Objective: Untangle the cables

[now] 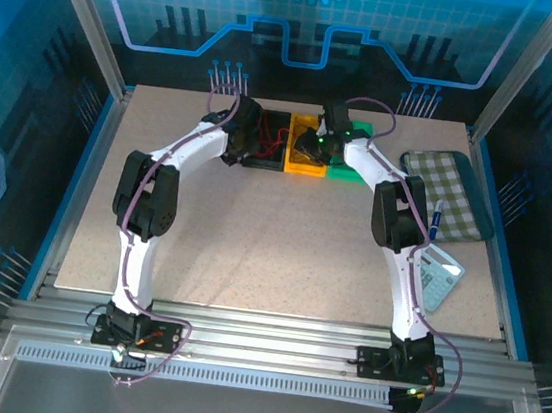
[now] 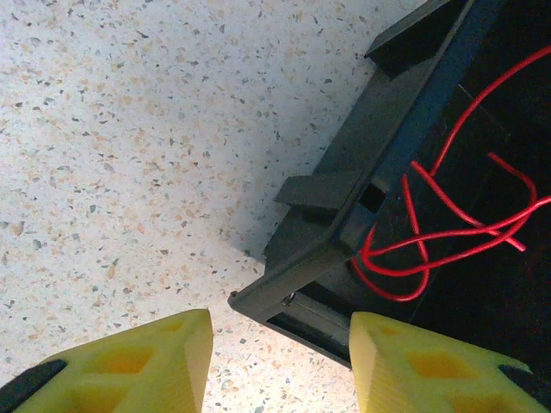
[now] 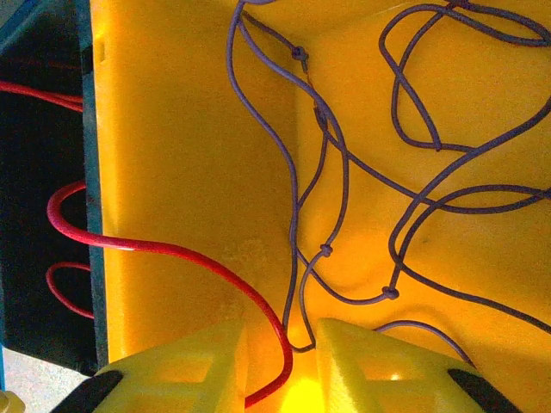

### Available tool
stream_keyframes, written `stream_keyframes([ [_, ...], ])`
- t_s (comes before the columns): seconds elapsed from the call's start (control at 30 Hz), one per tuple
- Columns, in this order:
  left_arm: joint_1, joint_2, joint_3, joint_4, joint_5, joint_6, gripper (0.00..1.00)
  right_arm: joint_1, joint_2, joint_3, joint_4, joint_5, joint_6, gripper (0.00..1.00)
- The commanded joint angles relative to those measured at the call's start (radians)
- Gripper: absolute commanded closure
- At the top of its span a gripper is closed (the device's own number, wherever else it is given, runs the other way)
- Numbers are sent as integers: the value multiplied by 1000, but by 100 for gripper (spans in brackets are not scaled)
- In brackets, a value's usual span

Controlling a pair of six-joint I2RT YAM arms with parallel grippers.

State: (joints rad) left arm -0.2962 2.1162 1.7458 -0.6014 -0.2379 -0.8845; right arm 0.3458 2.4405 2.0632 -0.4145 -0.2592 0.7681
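White arm links (image 1: 133,285), black joints (image 1: 148,196), lilac cables (image 1: 132,239), yellow latticed gripper fingers (image 2: 146,361)

In the top view the middle and lower table (image 1: 281,247) lies bare for my arms, while a checked pouch (image 1: 454,193), pen (image 1: 436,221) and calculator (image 1: 439,277) crowd its right edge. Ahead of my left fingers (image 2: 146,366) the upper left is open tabletop, but the black bin's wall (image 2: 405,146) cuts diagonally across the right. Above my right fingers (image 3: 387,370) purple cables (image 3: 389,292) criss-cross the yellow bin (image 3: 189,129), and a red cable (image 3: 172,249) runs into the gap between them.
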Motion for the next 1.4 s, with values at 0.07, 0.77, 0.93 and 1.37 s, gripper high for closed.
stream_keyframes([
  [0.07, 8, 1, 14, -34, 15, 13, 54, 0, 8, -15, -4, -59, 39, 74],
  [0.77, 8, 8, 10, -23, 34, 12, 54, 8, -19, -38, -19, -114, 60, 73],
  [0.93, 9, 17, 19, -26, 42, 18, 54, 10, -32, -62, -23, -101, 58, 74],
  [1.37, 14, 19, 21, -37, 43, 28, 54, 16, -90, -133, -39, -93, 32, 77],
])
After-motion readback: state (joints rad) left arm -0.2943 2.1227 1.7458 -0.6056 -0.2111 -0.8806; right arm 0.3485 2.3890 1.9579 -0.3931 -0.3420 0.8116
